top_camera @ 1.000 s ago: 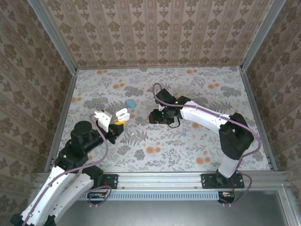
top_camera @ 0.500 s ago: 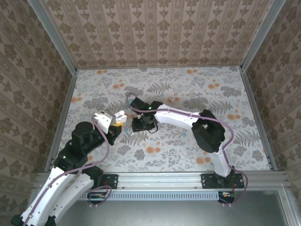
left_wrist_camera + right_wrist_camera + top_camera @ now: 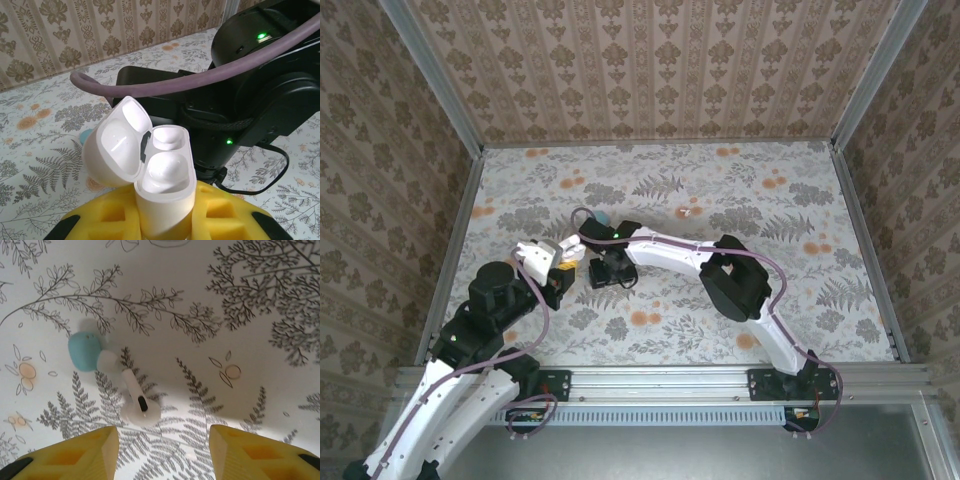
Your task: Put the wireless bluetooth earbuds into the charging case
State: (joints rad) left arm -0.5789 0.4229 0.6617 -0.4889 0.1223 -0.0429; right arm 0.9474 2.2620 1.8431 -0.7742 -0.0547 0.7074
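Observation:
My left gripper (image 3: 165, 224) is shut on the white charging case (image 3: 165, 185), its yellow pads clamping the lower body. The case stands upright with its lid (image 3: 117, 145) swung open to the left, and both sockets look empty. From above, the case (image 3: 568, 250) sits in the left gripper (image 3: 563, 262), close to the right gripper (image 3: 605, 272). One earbud (image 3: 134, 390), white with a stem, lies beside a teal-blue object on the table. My right gripper (image 3: 162, 455) hovers open just short of it, with nothing between its yellow fingers (image 3: 75, 455).
The right arm (image 3: 670, 250) stretches across the middle of the floral table, its black wrist (image 3: 260, 95) right behind the case. A small pale piece (image 3: 686, 211) lies farther back. Patterned walls and metal rails (image 3: 455, 230) close in the table.
The right arm has swung left across the table, from the centre to right beside the left gripper and case. The left arm has dropped slightly, still holding the case.

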